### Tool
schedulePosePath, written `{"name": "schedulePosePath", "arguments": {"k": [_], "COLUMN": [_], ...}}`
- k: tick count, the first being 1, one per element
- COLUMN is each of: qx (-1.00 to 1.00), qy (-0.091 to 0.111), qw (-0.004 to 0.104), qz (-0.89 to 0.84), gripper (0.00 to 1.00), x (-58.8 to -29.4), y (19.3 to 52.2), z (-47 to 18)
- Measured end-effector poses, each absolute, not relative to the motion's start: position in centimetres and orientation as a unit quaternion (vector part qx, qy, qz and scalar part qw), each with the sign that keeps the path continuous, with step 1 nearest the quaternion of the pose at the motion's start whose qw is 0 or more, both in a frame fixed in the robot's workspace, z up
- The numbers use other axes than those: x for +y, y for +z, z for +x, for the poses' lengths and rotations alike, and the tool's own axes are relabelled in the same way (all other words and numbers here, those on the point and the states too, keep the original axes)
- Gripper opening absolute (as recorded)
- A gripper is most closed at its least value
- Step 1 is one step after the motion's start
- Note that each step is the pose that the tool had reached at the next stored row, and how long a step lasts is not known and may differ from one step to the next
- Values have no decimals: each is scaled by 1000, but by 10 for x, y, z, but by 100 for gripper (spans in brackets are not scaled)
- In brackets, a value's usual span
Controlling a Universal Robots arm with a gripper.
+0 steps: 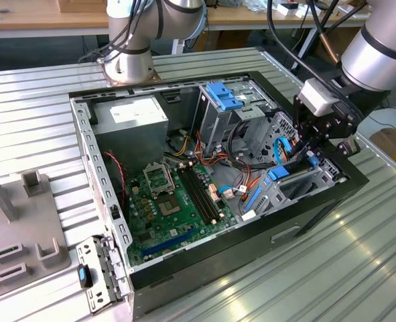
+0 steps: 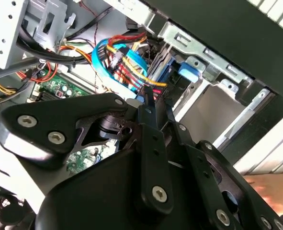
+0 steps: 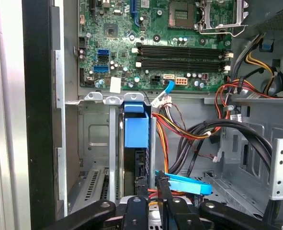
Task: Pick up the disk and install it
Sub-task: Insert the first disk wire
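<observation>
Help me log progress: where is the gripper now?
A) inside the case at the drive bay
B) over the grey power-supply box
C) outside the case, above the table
A: in the exterior view the gripper reaches down into the computer case at the drive bay, beside blue cables.

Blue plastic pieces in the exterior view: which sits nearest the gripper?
The small blue tab just below the gripper; the larger blue bracket sits apart, atop the grey drive cage.

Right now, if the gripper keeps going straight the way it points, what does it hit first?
Probably the disk standing on edge in its bay, right ahead of the gripper. The blue cable lies just beside that line; depth is unclear.
</observation>
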State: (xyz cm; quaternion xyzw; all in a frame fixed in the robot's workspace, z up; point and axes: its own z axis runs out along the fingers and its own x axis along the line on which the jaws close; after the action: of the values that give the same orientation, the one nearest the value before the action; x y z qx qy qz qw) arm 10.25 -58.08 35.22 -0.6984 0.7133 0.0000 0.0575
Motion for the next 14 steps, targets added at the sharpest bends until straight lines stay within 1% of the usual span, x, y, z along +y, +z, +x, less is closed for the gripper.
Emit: {"name": "schedulePosePath", "arguments": {"k": [1, 5, 11, 13, 14], "qx": [713, 713, 713, 713, 713], "qy": [2, 21, 21, 20, 17], "qw": [58, 76, 76, 75, 72], "qz": [-698, -697, -697, -697, -697], "gripper": [24, 24, 24, 24, 24], "x": [-581, -579, -579, -580, -582], "y": [352, 352, 354, 354, 354], "z": [105, 106, 108, 108, 108]}}
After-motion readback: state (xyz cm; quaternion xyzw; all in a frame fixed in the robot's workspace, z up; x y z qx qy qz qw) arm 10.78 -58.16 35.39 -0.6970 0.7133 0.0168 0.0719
